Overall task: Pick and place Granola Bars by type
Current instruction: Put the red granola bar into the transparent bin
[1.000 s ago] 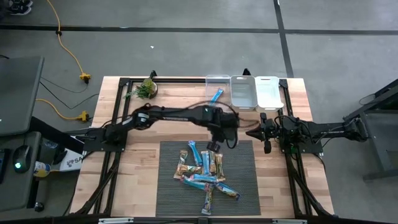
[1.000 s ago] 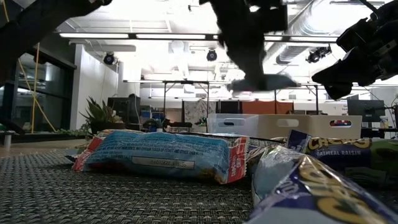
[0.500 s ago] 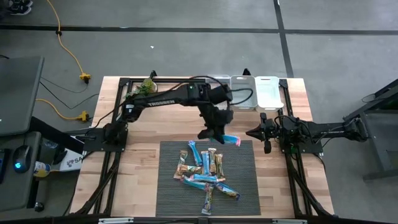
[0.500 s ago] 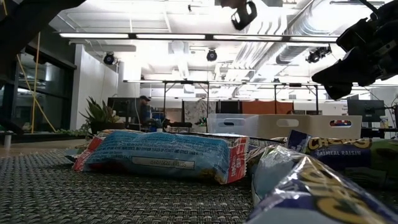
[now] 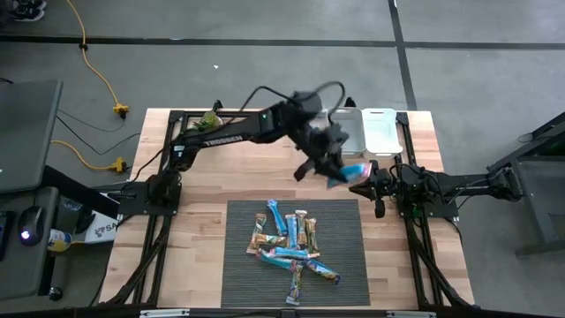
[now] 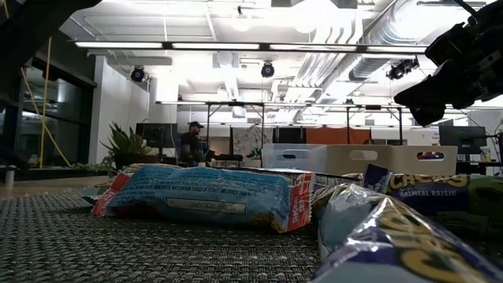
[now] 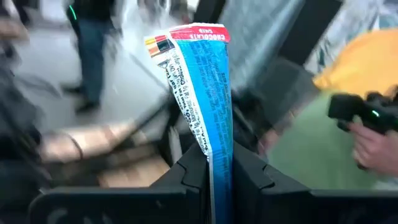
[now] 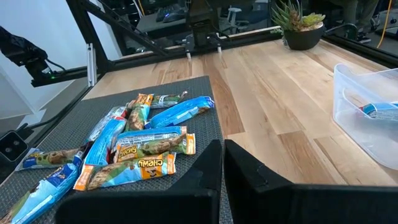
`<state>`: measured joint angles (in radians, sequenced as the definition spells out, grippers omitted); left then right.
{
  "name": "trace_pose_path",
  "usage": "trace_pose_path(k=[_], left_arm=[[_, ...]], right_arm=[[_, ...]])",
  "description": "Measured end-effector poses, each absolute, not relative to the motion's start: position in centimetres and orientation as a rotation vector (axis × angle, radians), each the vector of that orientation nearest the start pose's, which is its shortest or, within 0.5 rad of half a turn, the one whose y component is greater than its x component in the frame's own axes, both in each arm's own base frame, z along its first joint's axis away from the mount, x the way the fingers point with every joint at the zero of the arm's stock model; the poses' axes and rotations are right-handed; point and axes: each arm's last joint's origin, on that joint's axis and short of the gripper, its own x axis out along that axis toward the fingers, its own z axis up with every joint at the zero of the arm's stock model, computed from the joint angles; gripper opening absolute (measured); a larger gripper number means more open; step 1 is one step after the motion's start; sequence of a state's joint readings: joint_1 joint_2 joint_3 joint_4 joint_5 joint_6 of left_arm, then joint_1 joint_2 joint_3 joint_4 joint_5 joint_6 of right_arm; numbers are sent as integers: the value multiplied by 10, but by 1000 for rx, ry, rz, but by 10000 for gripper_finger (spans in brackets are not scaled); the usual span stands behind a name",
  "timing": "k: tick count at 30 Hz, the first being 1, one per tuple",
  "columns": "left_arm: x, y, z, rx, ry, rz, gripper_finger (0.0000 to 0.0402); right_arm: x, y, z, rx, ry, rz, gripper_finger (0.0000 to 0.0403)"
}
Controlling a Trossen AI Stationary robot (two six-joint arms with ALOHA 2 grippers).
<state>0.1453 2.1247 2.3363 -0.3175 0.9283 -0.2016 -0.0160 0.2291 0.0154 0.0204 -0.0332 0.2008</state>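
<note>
from above we see the left gripper (image 5: 338, 173) near the bench's back edge; its wrist view also shows it clamped on a blue granola bar (image 7: 202, 93); right gripper (image 5: 356, 188) pressed together beside it

Ceiling strip lights (image 6: 126, 45) are glowing over a grey floor (image 5: 265, 79), where a yellow cable (image 5: 99, 75) is trailing beside the wooden table (image 5: 203, 194).
</note>
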Motion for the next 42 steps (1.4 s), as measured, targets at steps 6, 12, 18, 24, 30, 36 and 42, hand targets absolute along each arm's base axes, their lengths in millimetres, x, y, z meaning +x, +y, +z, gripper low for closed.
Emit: trace_pose_path(k=[6,12,18,24,30,36,42], left_arm=[[463,73,460,-240,-72,-643,39],[454,114,472,-333,-212,-238,39],[447,153,458,-459,-194,325,39],[435,190,428,-554,-39,743,39],[431,224,383,-666,156,879,40],[444,241,328,-761,335,925,40],[458,246,275,-863,511,908,40]], right_arm=[[110,-1,152,205,194,-2,0],[110,-1,152,205,195,-2,0],[110,-1,152,205,195,-2,0],[110,-1,152,205,194,-2,0],[110,-1,152,205,195,-3,0],[110,-1,152,205,193,-2,0],[110,-1,152,205,194,-3,0]])
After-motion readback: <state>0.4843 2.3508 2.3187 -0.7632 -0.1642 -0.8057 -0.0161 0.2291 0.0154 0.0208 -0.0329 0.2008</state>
